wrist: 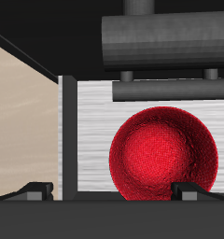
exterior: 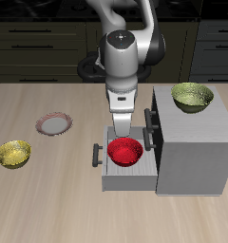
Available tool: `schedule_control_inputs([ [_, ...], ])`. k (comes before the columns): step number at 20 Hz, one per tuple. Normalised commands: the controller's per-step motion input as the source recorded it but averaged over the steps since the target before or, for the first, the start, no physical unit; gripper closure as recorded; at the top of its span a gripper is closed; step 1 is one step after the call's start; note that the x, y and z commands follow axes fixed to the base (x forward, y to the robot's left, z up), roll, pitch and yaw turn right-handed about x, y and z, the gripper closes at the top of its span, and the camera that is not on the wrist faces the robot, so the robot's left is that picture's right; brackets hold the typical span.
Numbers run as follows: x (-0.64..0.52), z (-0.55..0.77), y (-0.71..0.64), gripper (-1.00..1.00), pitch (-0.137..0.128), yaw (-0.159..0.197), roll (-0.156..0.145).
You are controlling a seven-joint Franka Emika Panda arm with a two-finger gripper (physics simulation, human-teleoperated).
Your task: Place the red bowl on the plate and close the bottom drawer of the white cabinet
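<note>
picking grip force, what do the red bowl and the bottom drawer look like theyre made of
The red bowl: glossy, finely speckled surface with soft highlights, so likely glazed ceramic or hard plastic; the render leaves that open. The bottom drawer: pale grey-white with faint horizontal streaks, looking like painted wood or brushed metal, matte.

Even, soft rendered light; faint shadows, coarse low-resolution views.
</note>
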Motion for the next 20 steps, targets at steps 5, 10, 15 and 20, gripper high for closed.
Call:
schedule_control_inputs([
  [5, 0.13, -0.15, 0.35, -1.0, 0.035, -0.01, 0.037],
  [10, 0.01, -0.21, -0.07, -1.0, 0.026, 0.016, -0.007],
  [15, -0.02, -0.17, -0.1, -1.0, 0.015, -0.012, -0.021],
  [20, 0.01, -0.08, -0.04, -1.0, 0.01, -0.007, -0.011],
])
